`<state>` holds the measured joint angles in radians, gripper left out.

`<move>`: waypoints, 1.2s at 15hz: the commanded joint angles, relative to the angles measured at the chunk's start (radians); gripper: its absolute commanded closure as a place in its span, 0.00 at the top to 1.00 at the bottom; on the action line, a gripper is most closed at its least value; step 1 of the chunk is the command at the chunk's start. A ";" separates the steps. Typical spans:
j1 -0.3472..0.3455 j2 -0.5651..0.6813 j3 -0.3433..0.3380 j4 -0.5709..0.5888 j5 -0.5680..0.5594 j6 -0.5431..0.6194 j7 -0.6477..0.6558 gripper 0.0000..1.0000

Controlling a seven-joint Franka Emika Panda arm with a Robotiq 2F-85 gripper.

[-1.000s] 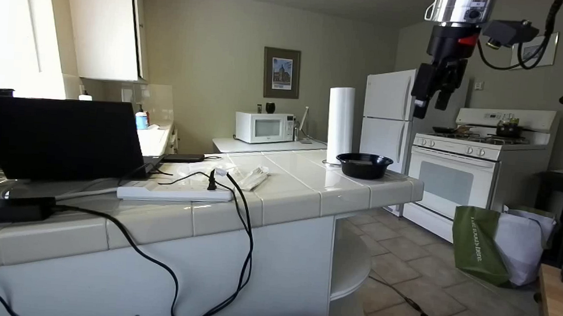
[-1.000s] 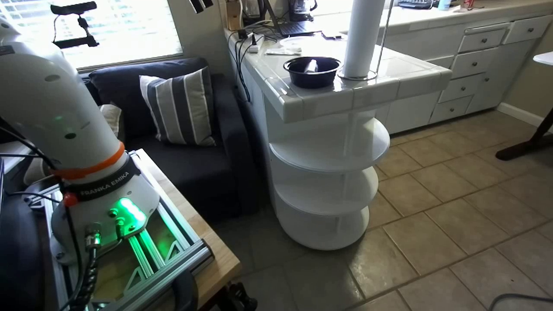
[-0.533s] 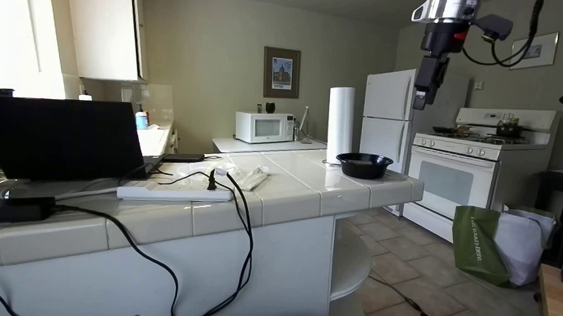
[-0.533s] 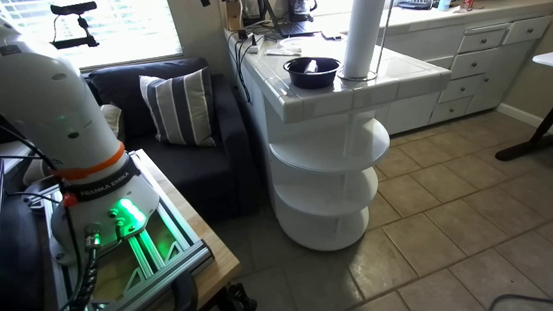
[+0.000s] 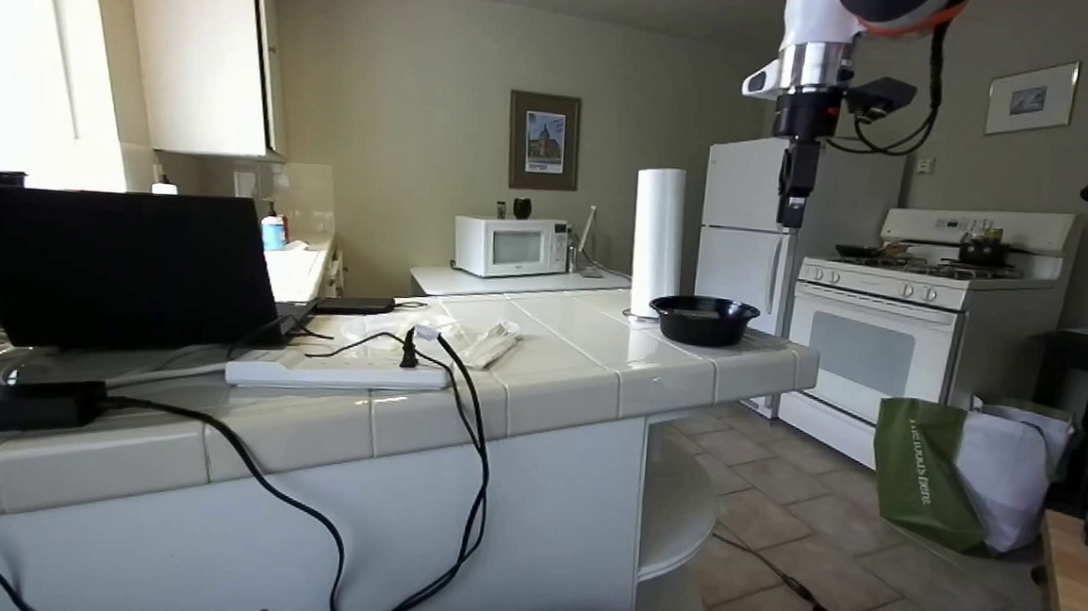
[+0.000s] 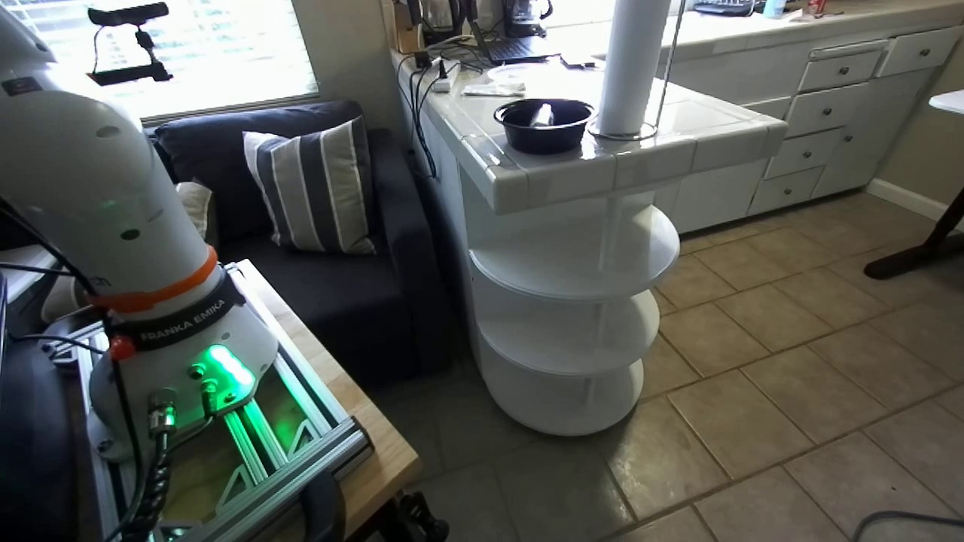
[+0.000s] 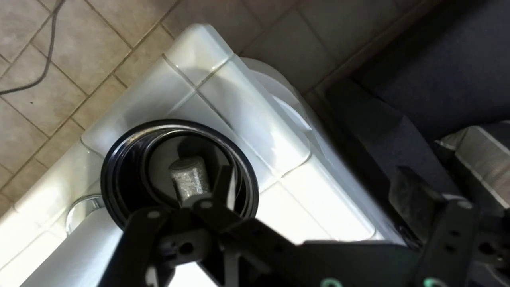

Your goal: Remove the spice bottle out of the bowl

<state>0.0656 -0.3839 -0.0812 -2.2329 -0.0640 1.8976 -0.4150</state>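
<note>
In the wrist view the blurred gripper (image 7: 314, 172) hides from me one end of the spice bottle (image 7: 190, 178) inside the bowl (image 7: 130, 179), beside which the paper-towel roll (image 6: 633, 68), in an exterior view, is cut off at the top.

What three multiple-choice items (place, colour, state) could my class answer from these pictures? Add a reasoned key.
1. Where is the small grey cylindrical spice bottle?
A) On the floor
B) In the round black bowl
C) On the stove

2. What colour is the tall cylindrical paper-towel roll?
A) White
B) Green
C) Red

3. How does the black two-fingered gripper stand?
A) Shut on the bottle
B) Shut, empty
C) Open

1 B: within the rim in the wrist view.
2 A: white in both exterior views.
3 C: its fingers stand apart in the wrist view.
</note>
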 commanded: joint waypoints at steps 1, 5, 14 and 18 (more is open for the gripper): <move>0.004 0.177 -0.023 0.152 -0.011 -0.100 -0.166 1.00; -0.025 0.328 0.002 0.287 -0.123 -0.200 -0.248 1.00; -0.058 0.379 0.021 0.324 -0.154 -0.158 -0.278 1.00; -0.057 0.377 0.023 0.324 -0.154 -0.158 -0.278 1.00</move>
<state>0.0272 -0.0076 -0.0777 -1.9108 -0.2179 1.7418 -0.6928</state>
